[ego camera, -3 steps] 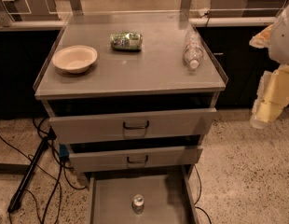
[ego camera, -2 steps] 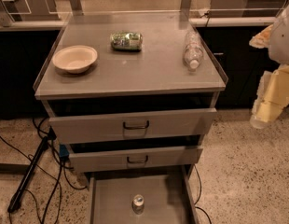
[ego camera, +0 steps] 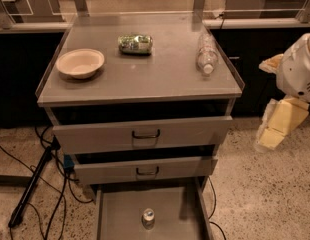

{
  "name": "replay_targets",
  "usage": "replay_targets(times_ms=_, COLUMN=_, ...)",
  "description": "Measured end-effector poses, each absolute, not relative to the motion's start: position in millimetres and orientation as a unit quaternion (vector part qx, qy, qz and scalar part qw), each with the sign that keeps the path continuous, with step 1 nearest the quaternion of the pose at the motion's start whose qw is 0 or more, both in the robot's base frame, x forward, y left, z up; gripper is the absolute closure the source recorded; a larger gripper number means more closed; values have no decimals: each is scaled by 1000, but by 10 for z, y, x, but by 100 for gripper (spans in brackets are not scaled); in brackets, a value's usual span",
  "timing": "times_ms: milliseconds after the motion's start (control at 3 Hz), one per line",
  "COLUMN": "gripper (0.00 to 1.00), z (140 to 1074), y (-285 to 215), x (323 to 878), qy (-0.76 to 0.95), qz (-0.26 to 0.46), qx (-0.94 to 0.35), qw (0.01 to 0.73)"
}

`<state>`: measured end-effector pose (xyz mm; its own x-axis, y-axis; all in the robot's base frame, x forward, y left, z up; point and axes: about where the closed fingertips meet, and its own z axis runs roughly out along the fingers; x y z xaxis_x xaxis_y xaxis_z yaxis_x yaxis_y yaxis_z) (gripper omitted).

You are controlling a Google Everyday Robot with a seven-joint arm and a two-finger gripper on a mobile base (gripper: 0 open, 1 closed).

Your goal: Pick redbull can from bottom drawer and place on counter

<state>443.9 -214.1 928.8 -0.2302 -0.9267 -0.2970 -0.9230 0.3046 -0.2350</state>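
The redbull can (ego camera: pixel 148 217), a small silver can, stands upright on the floor of the bottom drawer (ego camera: pixel 120 211), which is pulled out at the lower edge of the camera view. Above it is the counter (ego camera: pixel 145 76), the flat grey top of the cabinet. My gripper (ego camera: pixel 273 126), cream-coloured under a white arm, hangs off to the right of the cabinet a little above the height of the counter. It is well away from the can and touches nothing.
On the counter sit a beige bowl (ego camera: pixel 80 62) at the left, a green packet (ego camera: pixel 135 43) at the back and a clear plastic bottle (ego camera: pixel 206 54) lying at the right. Both upper drawers (ego camera: pixel 145 134) stand slightly ajar. Cables and a black pole (ego camera: pixel 32 184) lie on the floor at left.
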Motion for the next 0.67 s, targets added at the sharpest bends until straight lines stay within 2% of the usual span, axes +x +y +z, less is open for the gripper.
replay_targets(times_ms=667, gripper=0, z=8806, y=-2127, x=4469, qy=781, qz=27, qx=-590, qw=203)
